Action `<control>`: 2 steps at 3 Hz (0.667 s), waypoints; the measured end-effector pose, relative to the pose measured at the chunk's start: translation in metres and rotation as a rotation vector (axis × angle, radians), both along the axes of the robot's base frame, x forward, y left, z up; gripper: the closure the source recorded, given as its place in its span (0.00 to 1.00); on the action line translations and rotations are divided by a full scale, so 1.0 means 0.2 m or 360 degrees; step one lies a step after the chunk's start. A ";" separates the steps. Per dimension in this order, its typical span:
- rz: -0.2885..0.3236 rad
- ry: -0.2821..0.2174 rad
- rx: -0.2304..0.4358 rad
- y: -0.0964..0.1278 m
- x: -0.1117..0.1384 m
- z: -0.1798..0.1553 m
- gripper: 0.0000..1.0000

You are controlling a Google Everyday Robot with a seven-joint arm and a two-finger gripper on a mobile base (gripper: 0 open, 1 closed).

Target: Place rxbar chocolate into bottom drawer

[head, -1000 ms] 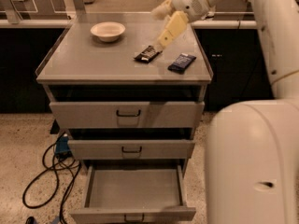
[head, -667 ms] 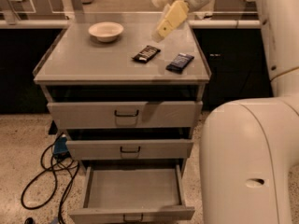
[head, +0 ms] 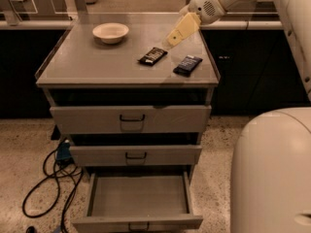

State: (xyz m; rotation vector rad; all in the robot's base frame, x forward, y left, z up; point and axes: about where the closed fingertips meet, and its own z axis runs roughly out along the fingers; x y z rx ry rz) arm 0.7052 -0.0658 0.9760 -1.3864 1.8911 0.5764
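Note:
The rxbar chocolate (head: pixel 152 56), in a black wrapper, lies flat on the grey cabinet top (head: pixel 87 64), right of centre. A dark blue bar (head: pixel 188 64) lies just to its right. My gripper (head: pixel 178 33) hangs above the cabinet top, just behind and to the right of the rxbar, apart from it and holding nothing. The bottom drawer (head: pixel 138 222) is pulled open and its inside is bare. The two drawers above it are shut.
A white bowl (head: pixel 111 32) stands at the back left of the cabinet top. Black cables (head: pixel 51 188) lie on the speckled floor left of the cabinet. My white body (head: pixel 272 174) fills the lower right. A counter runs behind the cabinet.
The gripper rose a little and then came back down behind the rxbar. The bars, the bowl and the drawers have not moved.

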 end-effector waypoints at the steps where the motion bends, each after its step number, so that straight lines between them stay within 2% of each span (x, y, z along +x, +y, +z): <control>1: -0.0319 -0.0022 -0.0050 -0.16 0.05 -0.05 0.00; 2: -0.0373 -0.0014 -0.0062 -0.14 0.10 -0.17 0.00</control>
